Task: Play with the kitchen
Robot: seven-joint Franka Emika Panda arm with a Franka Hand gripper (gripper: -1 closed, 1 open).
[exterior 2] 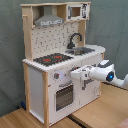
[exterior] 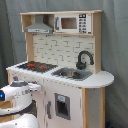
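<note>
The kitchen point(exterior: 65, 55) is a tall white and light-wood toy, seen in both exterior views. It has a black-red hob point(exterior: 36, 65), a black faucet point(exterior: 84, 59) over a sink point(exterior: 72, 74), a grey hood point(exterior: 39, 27) and a windowed oven door point(exterior 2: 64, 95). In the second exterior view my gripper point(exterior 2: 73, 75) comes in from the right, level with the control panel point(exterior 2: 57, 76) just under the hob point(exterior 2: 52, 59) and close to the kitchen's point(exterior 2: 50, 65) front. In the first exterior view my gripper point(exterior: 38, 87) is at the lower left, against the front.
A wooden floor or table point(exterior 2: 30, 117) lies under the kitchen. A grey curtain point(exterior: 115, 45) hangs behind it. A microwave-like cabinet point(exterior: 72, 22) sits at the top next to the hood. My white arm point(exterior 2: 107, 75) reaches in from the second exterior view's right.
</note>
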